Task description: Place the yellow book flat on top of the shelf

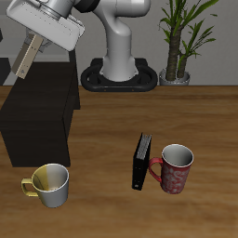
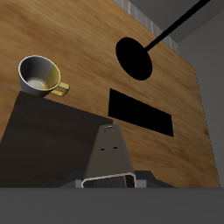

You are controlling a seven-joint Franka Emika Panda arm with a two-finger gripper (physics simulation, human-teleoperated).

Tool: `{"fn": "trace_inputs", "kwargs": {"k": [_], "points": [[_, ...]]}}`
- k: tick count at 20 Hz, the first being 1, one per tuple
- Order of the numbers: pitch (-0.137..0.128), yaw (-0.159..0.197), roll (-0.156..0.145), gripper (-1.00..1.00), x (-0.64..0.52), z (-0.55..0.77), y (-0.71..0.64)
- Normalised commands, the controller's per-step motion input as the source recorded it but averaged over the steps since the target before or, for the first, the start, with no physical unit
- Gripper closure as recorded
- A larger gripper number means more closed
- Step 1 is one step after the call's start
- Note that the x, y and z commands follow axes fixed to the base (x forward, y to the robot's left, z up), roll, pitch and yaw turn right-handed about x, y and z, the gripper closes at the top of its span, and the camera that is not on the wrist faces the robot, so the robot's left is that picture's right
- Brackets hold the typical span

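My gripper (image 1: pixel 40 38) is shut on the yellow book (image 1: pixel 28 58), a thin tan-grey slab that hangs tilted, lower end down, in the air above the back part of the shelf (image 1: pixel 37 116). The shelf is a low matte black box with a flat top. In the wrist view the book (image 2: pixel 109 150) shows foreshortened, reaching out from the gripper (image 2: pixel 109 181) over the black shelf top (image 2: pixel 48 140). The book is not touching the shelf.
A silver mug with a yellow handle (image 1: pixel 51 184) stands before the shelf near the front edge and shows in the wrist view (image 2: pixel 39 74). A thin black book (image 1: pixel 140 161) stands upright beside a red mug (image 1: pixel 175 167). A potted plant (image 1: pixel 181 42) stands at the back.
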Motion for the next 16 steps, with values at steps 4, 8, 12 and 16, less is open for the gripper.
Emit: {"fn": "trace_inputs", "kwargs": {"k": [4, 8, 12, 16], "points": [[0.026, 0.044, -0.072, 1.00, 0.22, -0.36, -0.20], [0.037, 0.050, -0.024, 1.00, 0.15, -0.39, -0.02], [0.037, 0.030, 0.000, 1.00, 0.13, -0.42, 0.23], [0.107, 0.026, 0.033, 1.00, 0.22, -0.60, 0.32]]}}
